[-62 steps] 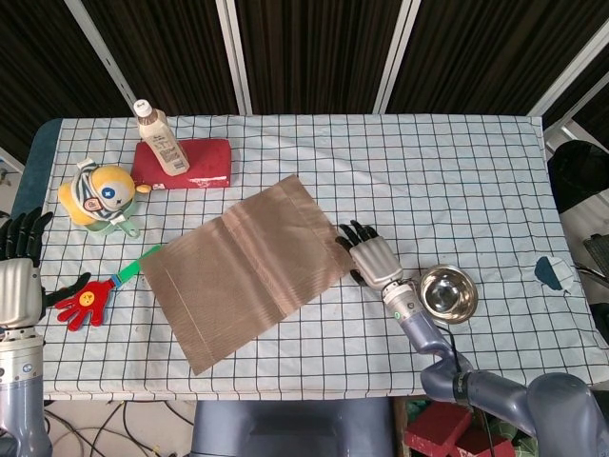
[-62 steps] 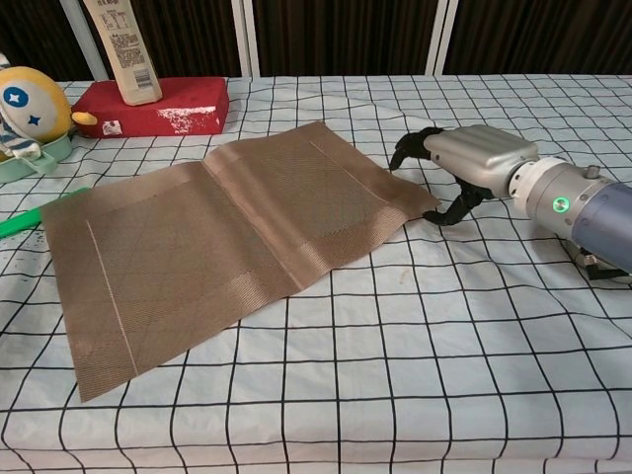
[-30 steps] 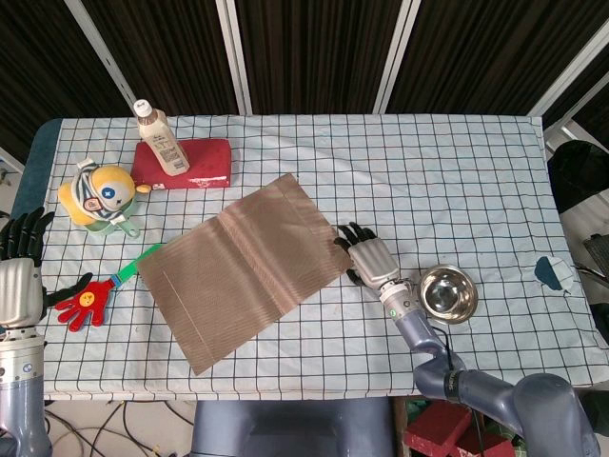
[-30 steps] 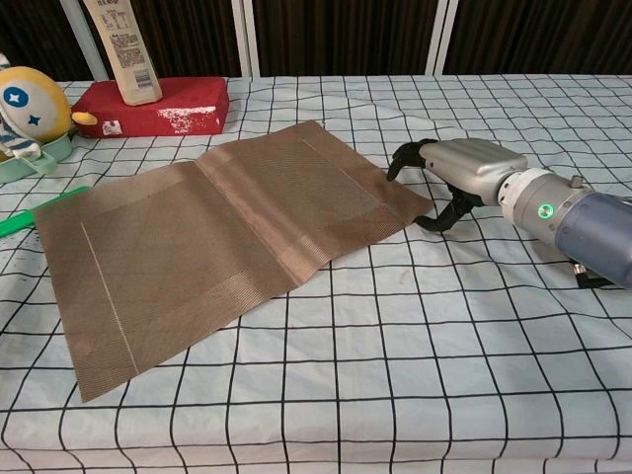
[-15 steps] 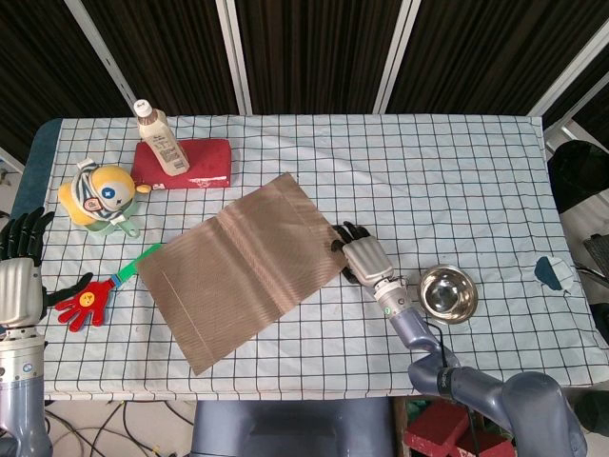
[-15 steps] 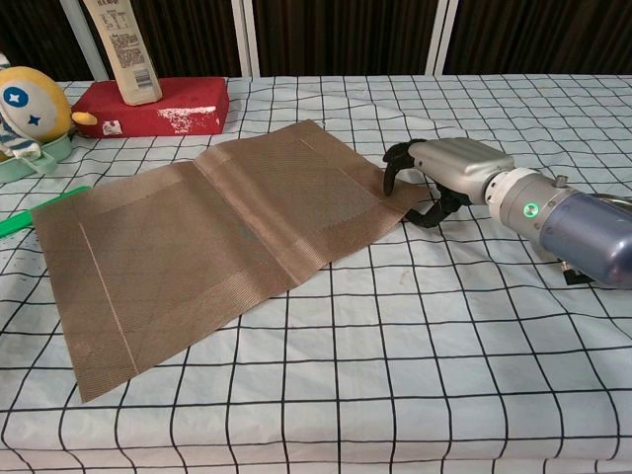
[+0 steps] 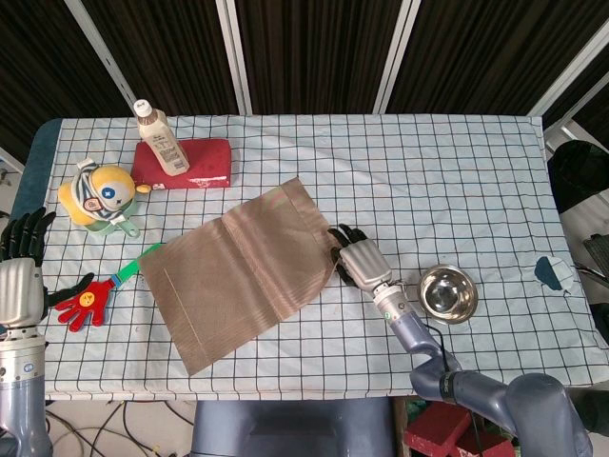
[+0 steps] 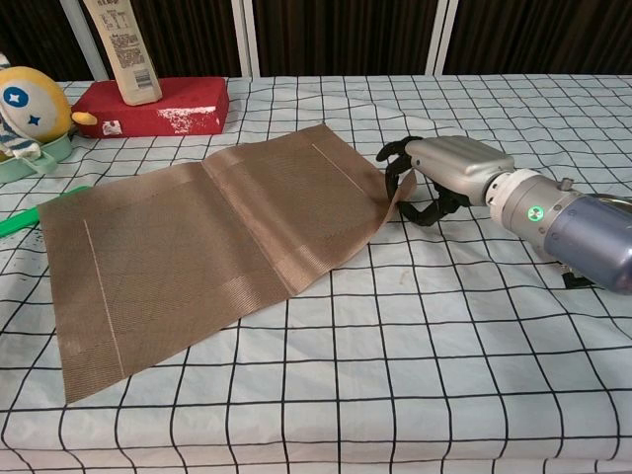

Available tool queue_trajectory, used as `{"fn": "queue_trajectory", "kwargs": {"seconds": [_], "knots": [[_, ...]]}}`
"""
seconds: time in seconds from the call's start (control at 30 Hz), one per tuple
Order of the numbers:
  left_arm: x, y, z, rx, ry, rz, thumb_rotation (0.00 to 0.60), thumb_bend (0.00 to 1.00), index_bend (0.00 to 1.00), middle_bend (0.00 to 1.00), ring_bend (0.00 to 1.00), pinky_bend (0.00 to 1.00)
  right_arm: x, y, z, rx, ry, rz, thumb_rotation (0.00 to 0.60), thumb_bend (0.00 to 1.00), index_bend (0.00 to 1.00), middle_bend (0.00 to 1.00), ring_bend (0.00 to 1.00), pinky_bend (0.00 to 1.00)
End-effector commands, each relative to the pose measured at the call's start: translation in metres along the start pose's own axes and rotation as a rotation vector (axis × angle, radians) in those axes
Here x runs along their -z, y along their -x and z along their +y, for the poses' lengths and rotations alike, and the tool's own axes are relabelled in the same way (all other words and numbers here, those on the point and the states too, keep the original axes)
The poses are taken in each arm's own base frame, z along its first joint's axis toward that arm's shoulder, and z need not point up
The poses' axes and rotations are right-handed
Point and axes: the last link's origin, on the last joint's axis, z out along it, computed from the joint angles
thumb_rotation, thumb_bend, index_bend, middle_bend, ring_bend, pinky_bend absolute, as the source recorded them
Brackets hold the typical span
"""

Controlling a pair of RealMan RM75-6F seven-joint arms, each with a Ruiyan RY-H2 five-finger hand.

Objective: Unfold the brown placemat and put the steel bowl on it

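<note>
The brown placemat lies unfolded on the checked tablecloth, nearest the front edge, with a crease running across its middle. Its right corner is lifted slightly off the cloth. The right hand sits at that corner, palm down, fingers curled over the mat's edge; the raised corner appears pinched between thumb and fingers, though the contact itself is partly hidden.

In the head view, the right hand is just beside the mat's right edge. The steel bowl stands upright on the cloth to the right of that forearm, well apart from the mat.

The left hand hangs at the table's left edge, fingers spread, holding nothing. Near it lies a red hand-shaped clapper with a green handle, its handle tip close to the mat's left corner.

Further back stand a yellow toy figure, then a red block with a bottle standing on it. A dark curtain closes the rear.
</note>
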Motion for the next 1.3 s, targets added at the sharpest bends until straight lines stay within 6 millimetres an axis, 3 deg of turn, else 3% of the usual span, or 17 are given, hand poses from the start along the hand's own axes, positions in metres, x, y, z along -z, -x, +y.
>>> {"fn": "queue_trajectory", "kwargs": {"seconds": [0.03,0.33,0.7,0.9,1.03,1.3], "knots": [[0.0,0.0,0.0,0.0,0.001,0.0,0.6,0.02,0.12,0.06,0.01,0.01,0.007,-0.001,-0.001,-0.003,-0.011,0.009,0.6,0.5,0.58,0.11,0.06,0.16],[0.002,0.001,0.002,0.001,0.01,-0.005,0.6,0.02,0.13,0.06,0.01,0.01,0.04,-0.008,0.0,-0.014,-0.004,0.048,0.6,0.53,0.6,0.12,0.06,0.16],[0.005,0.002,0.003,-0.002,0.02,-0.018,0.6,0.02,0.13,0.06,0.01,0.01,0.105,-0.026,0.022,-0.038,0.145,0.121,0.6,0.55,0.62,0.11,0.06,0.16],[0.007,0.003,0.004,-0.005,0.027,-0.025,0.6,0.02,0.13,0.06,0.01,0.01,0.133,-0.025,0.023,-0.064,0.202,0.123,0.6,0.56,0.63,0.12,0.06,0.16],[0.008,0.004,0.005,-0.006,0.033,-0.03,0.6,0.02,0.13,0.06,0.01,0.01,0.138,-0.017,0.016,-0.105,0.241,0.135,0.6,0.57,0.63,0.12,0.06,0.16],[0.008,0.003,0.004,0.002,0.031,-0.028,0.6,0.02,0.13,0.06,0.01,0.01,0.128,-0.003,-0.011,-0.207,0.314,0.187,0.6,0.58,0.63,0.12,0.06,0.16]]}}
